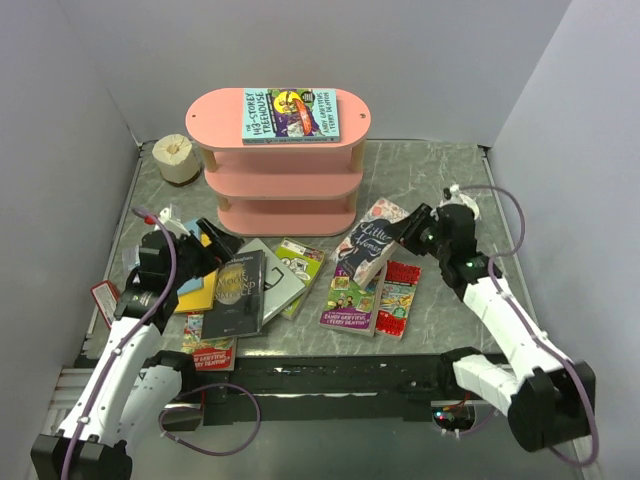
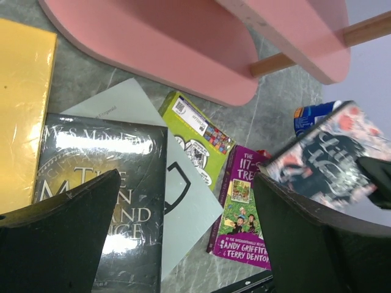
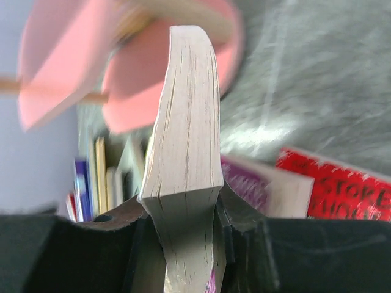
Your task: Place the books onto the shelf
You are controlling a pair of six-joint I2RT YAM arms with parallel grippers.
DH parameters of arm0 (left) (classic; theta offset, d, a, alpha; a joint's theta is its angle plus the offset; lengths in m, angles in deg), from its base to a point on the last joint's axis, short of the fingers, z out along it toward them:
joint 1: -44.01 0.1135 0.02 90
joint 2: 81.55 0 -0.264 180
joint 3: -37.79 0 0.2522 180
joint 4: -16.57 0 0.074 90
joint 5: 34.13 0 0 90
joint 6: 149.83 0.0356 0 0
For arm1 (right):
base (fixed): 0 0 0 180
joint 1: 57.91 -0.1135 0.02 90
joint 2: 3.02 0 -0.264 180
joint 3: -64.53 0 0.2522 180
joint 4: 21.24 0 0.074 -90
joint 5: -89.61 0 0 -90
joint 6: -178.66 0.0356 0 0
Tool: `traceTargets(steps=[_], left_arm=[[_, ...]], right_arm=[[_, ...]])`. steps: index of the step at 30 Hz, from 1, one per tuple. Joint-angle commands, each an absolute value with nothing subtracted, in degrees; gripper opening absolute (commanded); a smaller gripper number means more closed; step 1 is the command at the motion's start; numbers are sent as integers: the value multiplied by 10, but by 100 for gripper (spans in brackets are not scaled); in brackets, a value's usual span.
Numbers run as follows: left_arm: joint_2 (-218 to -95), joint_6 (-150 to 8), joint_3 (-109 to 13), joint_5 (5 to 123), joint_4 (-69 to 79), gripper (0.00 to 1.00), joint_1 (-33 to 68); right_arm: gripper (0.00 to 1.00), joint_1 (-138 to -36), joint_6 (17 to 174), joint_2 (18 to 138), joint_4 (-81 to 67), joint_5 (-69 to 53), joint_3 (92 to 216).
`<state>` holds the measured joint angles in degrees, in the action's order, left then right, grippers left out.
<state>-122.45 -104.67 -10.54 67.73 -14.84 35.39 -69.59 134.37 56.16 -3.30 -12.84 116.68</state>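
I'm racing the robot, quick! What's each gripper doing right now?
Left gripper: open, holding nothing.
Right gripper: closed on the floral Little Women book.

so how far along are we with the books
Done: one light blue book lies flat on the top board of the shelf. In hand: the right gripper is clamped on the floral book. Left: the black book below the open left gripper, plus the purple book, red book, lime green book and others on the table.

Grey marble table (image 1: 432,176): pink shelf (image 1: 285,213), paper roll (image 1: 178,158), scattered books (image 1: 350,297) on it.
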Motion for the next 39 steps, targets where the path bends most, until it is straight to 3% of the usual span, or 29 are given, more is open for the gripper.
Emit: traceTargets(steps=[1, 2, 4, 9, 13, 18, 27, 35, 36, 37, 38, 39], left_arm=[[-1228, -1045, -157, 680, -133, 96, 351], [-1229, -1044, -163, 695, -125, 96, 351], [-1234, -1040, -167, 733, -100, 96, 351], [-1270, -1044, -173, 981, 14, 96, 351], [-1256, -1122, -147, 1091, 147, 96, 349], [-1240, -1149, -138, 1122, 213, 96, 321], [-1256, -1088, -186, 1121, 142, 96, 265], [-1235, -1095, -182, 1133, 166, 96, 263], [-1236, -1100, -182, 1141, 182, 88, 263], [-1236, -1106, -181, 1149, 194, 73, 263], [-1237, -1113, -181, 1155, 206, 54, 263], [-1240, -1122, -181, 1167, 226, 29, 263]], right_arm=[[20, -750, 1242, 510, 116, -192, 1324], [17, -765, 1220, 509, 139, -222, 1337], [1, -773, 1216, 509, 147, -324, 1365], [0, -786, 1222, 524, 128, -524, 1409], [0, -805, 1244, 542, 107, -622, 1438], [0, -858, 1232, 597, 137, -643, 1487], [0, -936, 1159, 704, 250, -622, 1624], [0, -957, 1083, 770, 345, -625, 1721], [0, -958, 1071, 773, 357, -625, 1740], [0, -961, 1059, 777, 384, -625, 1748], [0, -961, 1041, 780, 392, -626, 1754], [0, -961, 1033, 781, 401, -628, 1758]])
